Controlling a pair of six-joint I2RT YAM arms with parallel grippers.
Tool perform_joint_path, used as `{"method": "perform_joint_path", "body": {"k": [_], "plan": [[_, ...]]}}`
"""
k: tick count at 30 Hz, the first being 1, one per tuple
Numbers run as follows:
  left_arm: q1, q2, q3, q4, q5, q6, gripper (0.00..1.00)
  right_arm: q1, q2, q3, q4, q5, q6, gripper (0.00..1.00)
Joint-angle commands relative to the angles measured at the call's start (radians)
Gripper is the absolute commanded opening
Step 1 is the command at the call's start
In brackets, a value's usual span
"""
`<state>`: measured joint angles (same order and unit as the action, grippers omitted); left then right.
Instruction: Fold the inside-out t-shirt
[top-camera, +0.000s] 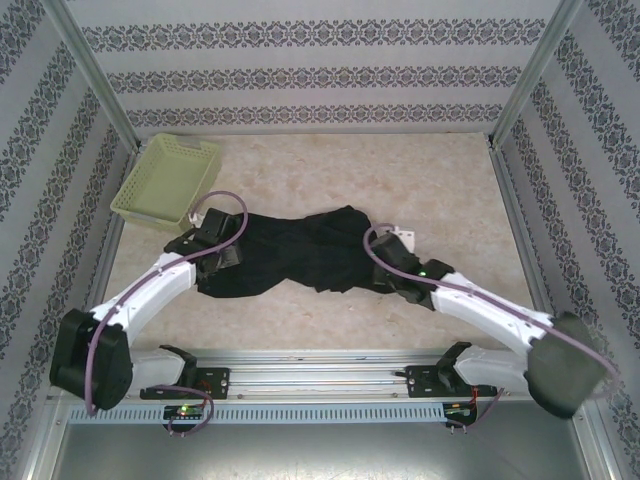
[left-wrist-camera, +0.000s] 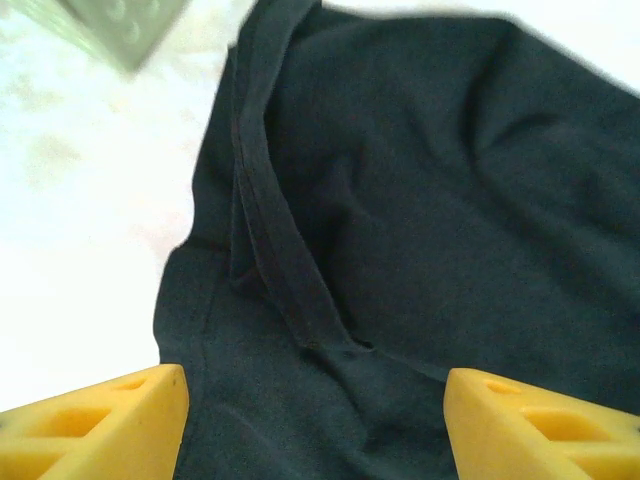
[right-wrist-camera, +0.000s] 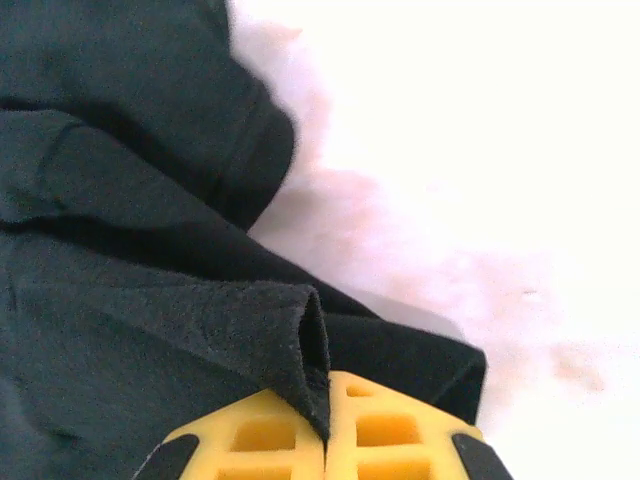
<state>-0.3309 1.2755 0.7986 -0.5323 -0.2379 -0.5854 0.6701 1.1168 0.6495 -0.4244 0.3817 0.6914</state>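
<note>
T-shirt (top-camera: 290, 258) black, crumpled in long band across middle of surface (top-camera: 330, 175), running left to right between both arms. Left jaws released, yellow fingers (left-wrist-camera: 100, 425) spread wide above seam, fabric lying beneath gap, not gripped. Right jaws clenched on folded edge of fabric near right end, fold pinched between closed fingers. Basket (top-camera: 165, 180) pale green, at far left corner of surface, near T-shirt's left end.

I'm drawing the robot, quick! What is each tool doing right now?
Left tool: open, holding nothing.
Right tool: shut on the t-shirt.
</note>
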Motion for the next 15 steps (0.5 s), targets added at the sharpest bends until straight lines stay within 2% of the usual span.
{"method": "perform_joint_path", "body": {"k": [1, 5, 15], "plan": [[0.007, 0.064, 0.004, 0.026, 0.09, -0.013, 0.66, -0.008, -0.115, -0.056, -0.074, 0.05, 0.016, 0.0], [0.008, 0.138, 0.025, 0.055, 0.1, -0.018, 0.59, -0.015, -0.202, -0.09, -0.079, 0.032, 0.019, 0.0], [0.007, 0.221, 0.043, 0.103, 0.138, -0.013, 0.3, -0.019, -0.172, -0.066, -0.096, 0.047, 0.029, 0.0]]}}
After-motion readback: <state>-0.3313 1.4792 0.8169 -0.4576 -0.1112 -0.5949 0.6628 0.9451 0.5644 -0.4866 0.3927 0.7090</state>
